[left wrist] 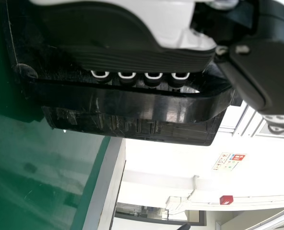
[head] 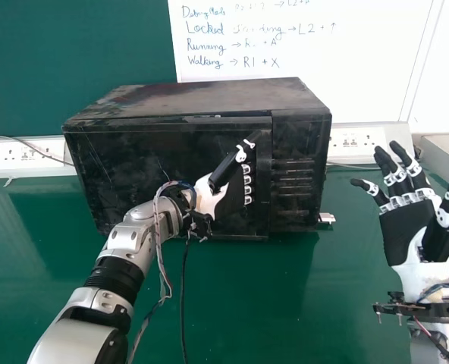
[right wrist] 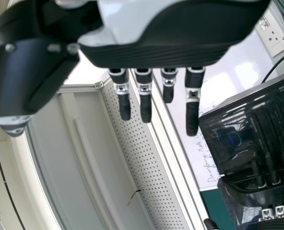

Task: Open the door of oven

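Silver and black, the left forearm [head: 76, 334] lies nearest, and it leads up to the left hand [head: 211, 196] at the front of the oven [head: 171, 98]. That hand has its fingers hooked round behind the upright black handle [left wrist: 132, 103], while its thumb [head: 226, 170] stretches along the near side, the tip close to the handle's upper end. On the other side of the hand from the handle spreads the dark, scratched door [head: 118, 167]; I cannot tell if it stands slightly ajar. Just past the handle is the side panel [head: 300, 136], with its slots.

Out to the right of the oven, well apart from it, the right hand [head: 406, 227] is raised with its palm showing, fingers loosely extended and thumb out to the side, holding nothing.

Under both hands is the green counter [head: 285, 303], which bears the oven. A thin black cable [head: 183, 303] hangs below the left wrist. Beyond the hands, 2 white socket strips [head: 27, 155] [head: 357, 140] flank the oven, and behind it a whiteboard [head: 361, 68] with handwriting stands against a green wall [head: 80, 45].
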You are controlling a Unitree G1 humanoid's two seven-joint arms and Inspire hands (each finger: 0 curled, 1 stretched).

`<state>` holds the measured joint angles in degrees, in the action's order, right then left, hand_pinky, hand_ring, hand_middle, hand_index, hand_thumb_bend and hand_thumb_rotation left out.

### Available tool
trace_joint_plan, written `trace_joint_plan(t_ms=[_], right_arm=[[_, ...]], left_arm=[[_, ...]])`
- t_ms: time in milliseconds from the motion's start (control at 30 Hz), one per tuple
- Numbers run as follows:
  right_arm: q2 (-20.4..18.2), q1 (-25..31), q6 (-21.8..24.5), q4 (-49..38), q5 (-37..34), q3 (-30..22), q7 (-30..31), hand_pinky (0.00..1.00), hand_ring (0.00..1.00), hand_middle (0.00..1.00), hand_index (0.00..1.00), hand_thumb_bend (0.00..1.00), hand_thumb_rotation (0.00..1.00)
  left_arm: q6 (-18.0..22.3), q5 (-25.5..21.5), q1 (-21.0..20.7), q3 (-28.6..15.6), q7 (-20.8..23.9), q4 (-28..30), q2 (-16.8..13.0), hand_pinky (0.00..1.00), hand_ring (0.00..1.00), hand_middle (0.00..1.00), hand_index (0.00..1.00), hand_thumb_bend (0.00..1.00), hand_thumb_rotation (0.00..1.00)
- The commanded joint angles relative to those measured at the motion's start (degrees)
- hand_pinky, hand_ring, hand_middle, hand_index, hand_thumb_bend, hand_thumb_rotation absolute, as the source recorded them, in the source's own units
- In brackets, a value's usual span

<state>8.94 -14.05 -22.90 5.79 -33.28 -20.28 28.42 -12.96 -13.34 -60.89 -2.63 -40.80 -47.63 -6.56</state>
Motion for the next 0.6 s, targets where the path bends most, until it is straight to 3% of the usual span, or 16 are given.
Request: trace_joint_plan(t_ms=[0,567], right_arm=[[-0.3,0.4,0.2,0.0,-0.4,0.0,0.3,0.78,0.88,0.94,0.90,1.00,0.81],[-0.5,0.0,-1.0,1.4,-0.5,-0.6,0.4,0.69,0.78,0.85,0.86,1.00,0.80]], left_arm=[[0.0,0.3,-0.8,0.9,-1.6,0.4,0.7,0.57,0.73,0.83,0.87,1.00,0.79],[-0.2,0.2,-0.2,1.3,-2.0,2.1,0.7,0.58,0.73,0.79,0.83,1.00,0.80]])
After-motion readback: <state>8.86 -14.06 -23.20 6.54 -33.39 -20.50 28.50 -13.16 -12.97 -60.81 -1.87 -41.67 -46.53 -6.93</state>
